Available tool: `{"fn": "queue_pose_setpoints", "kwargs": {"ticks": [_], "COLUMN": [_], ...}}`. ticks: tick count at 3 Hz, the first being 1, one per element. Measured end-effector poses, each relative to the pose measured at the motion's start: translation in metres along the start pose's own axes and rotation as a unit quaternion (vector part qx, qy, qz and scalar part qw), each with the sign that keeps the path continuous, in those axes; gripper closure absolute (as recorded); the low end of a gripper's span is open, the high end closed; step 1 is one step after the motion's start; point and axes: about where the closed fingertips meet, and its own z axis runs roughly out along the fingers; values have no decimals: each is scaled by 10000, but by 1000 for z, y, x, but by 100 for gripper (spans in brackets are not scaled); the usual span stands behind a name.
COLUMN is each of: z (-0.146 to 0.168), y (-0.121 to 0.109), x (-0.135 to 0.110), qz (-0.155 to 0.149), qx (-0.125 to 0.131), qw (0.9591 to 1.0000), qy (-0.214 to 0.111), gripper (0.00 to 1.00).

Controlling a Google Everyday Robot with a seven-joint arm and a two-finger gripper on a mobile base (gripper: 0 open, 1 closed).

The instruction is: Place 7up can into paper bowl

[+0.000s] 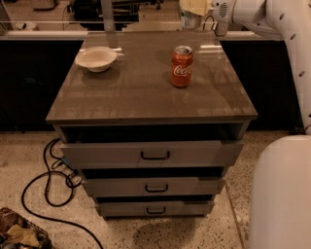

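Observation:
My gripper [195,8] is at the top of the camera view, above the far right of the cabinet top, and is shut on the 7up can [189,19]. The silvery can hangs upright in the air, its lower part showing below the pale fingers. The off-white paper bowl [96,58] sits empty at the far left of the cabinet top [146,97], well to the left of the gripper and the can.
A red Coca-Cola can [181,66] stands upright on the cabinet top, right of centre, between the gripper and the front edge. Three drawers [155,155] below stand slightly open. A black cable [48,185] lies on the floor at left. The robot's white body [282,194] fills the lower right.

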Motion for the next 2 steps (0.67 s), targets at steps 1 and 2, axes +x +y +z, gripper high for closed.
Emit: {"fn": "queue_pose_setpoints", "kwargs": {"ticks": [1,2], "z": [23,52], "y": [25,65], "x": [-9,0], "qz": [-106,-149], "qx": [-16,-104], "qw": [9998,9995], "qy": [142,247], "gripper": [100,100]}}
